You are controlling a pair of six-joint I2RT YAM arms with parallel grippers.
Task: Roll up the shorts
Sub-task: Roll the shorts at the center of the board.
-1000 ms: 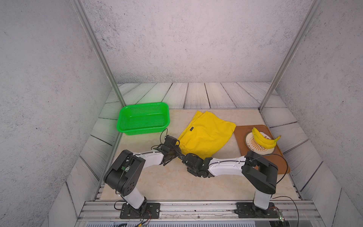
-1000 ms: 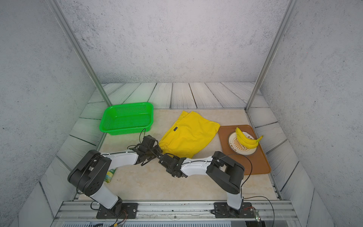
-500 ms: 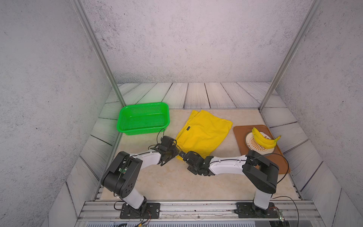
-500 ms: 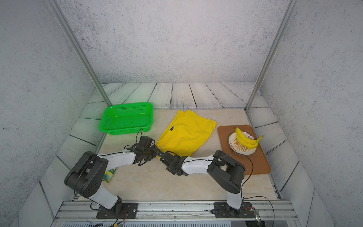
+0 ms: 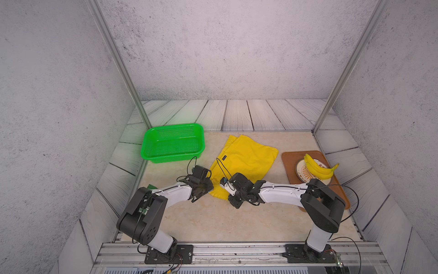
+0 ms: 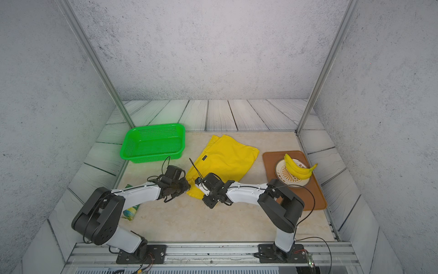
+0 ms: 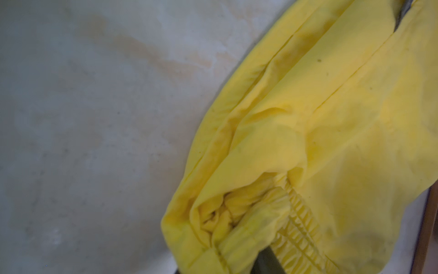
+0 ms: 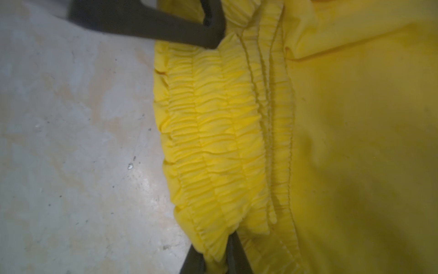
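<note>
**Both grippers pinch the waistband of the shorts**

In both top views the shorts (image 5: 246, 159) lie on the middle of the table (image 5: 213, 218). The legs point to about 1 o'clock and the elastic waistband (image 8: 213, 118) is at the 7 o'clock end. The left gripper (image 5: 209, 188) pinches the 9 o'clock corner of this waistband, where the fabric is bunched. The right gripper (image 8: 213, 258) is just beside it, at its 3 o'clock, and its fingers are pressed on the waistband edge. A green basket (image 5: 175, 157) stands at 10 o'clock from the shorts. At 3 o'clock, bananas (image 5: 317, 167) rest on a plate (image 5: 299, 169) on a brown tray (image 5: 288, 163).
</note>
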